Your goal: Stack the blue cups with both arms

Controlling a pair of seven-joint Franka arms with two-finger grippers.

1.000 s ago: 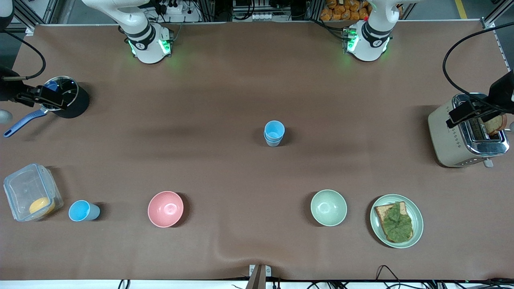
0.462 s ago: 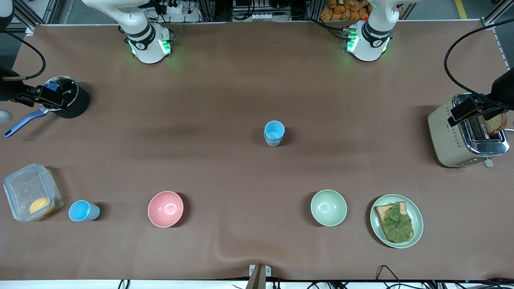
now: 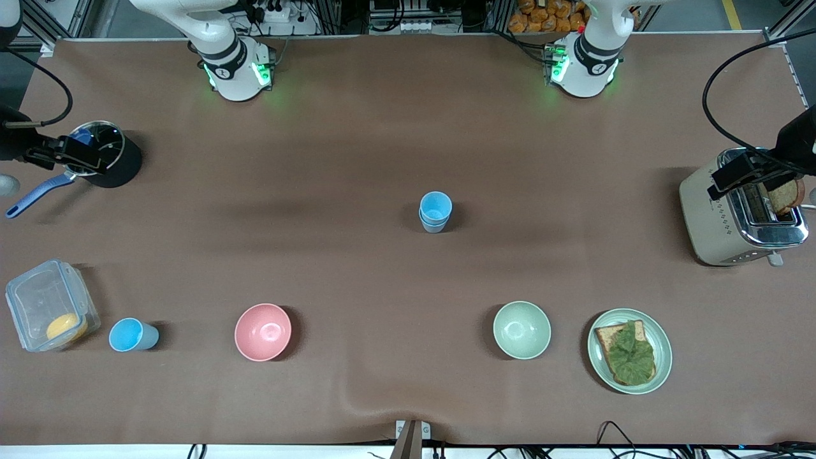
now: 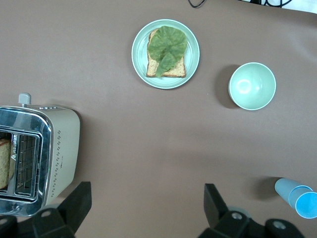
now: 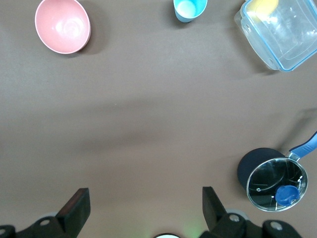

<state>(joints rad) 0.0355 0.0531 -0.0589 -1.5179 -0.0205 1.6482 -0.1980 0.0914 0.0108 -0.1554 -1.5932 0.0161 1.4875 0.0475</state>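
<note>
Nearest the front camera, a single blue cup (image 3: 132,335) is seen standing alone on the table, beside a clear lidded container (image 3: 51,313) at the right arm's end. In the same row a pink bowl (image 3: 262,331), a pale green bowl (image 3: 521,329) and a green plate (image 3: 663,347) carrying bread and a leaf are noted. Farther up, near mid-table, a nested pair of blue cups (image 3: 435,212) is found, one seated inside the other.

Progress is judged as partial: one stack is made, and the lone cup by the container is judged still to be brought to it.

Neither cup nor stack is being gripped. The left gripper (image 4: 143,210) is held high over the toaster (image 3: 739,217) at the left arm's end, its fingers spread wide and empty. The right gripper (image 5: 143,208) is held likewise, spread and empty, over the black pot with the glass lid (image 3: 105,155) and blue handle at the right arm's end. Both arms are judged to be waiting.

The surface is covered with a brown mat (image 3: 357,127), smooth apart from a slight ripple at the near edge. Farthest off, the two white bases are seen lit green; past the table edge, aluminium framing, cables and a power strip are noted.
</note>
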